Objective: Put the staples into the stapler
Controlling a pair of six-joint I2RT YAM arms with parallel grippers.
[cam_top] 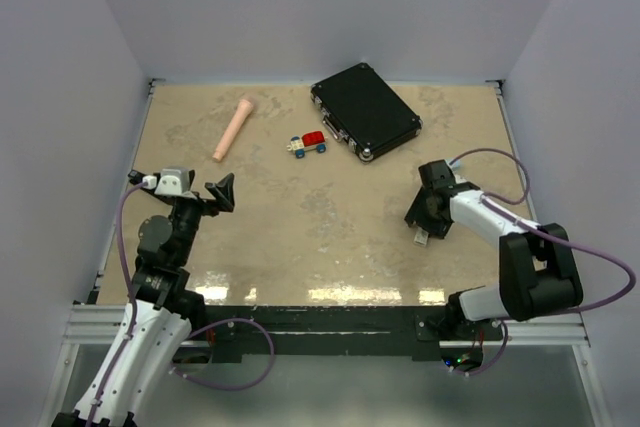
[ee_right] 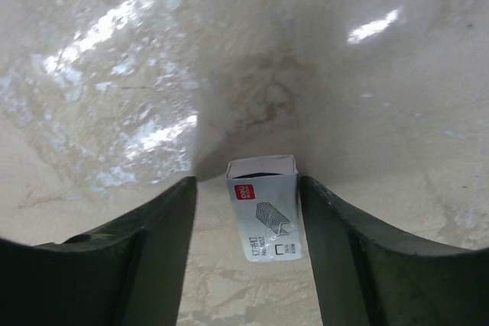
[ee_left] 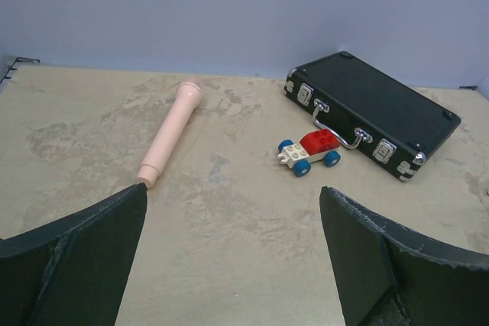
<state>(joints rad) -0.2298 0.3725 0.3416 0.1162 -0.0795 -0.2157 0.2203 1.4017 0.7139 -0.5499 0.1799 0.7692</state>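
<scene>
A tiny white cardboard staple box (ee_right: 263,208) lies on the table with its far end open. It sits between the fingers of my right gripper (ee_right: 246,182), against the right finger, with a gap to the left finger (ee_right: 164,227). The jaws are open around it. In the top view the box (cam_top: 422,238) shows just below the right gripper (cam_top: 424,219). The silvery staple strip is not in view. A light blue stapler shows partly behind the right gripper in the top view. My left gripper (cam_top: 222,192) is open and empty above bare table at the left; its jaws are wide apart in the left wrist view (ee_left: 233,200).
A closed black case (cam_top: 364,109) with metal latches lies at the back right. A small red, white and blue toy car (cam_top: 308,144) stands just left of it. A pink tube (cam_top: 233,127) lies at the back left. White walls enclose the table.
</scene>
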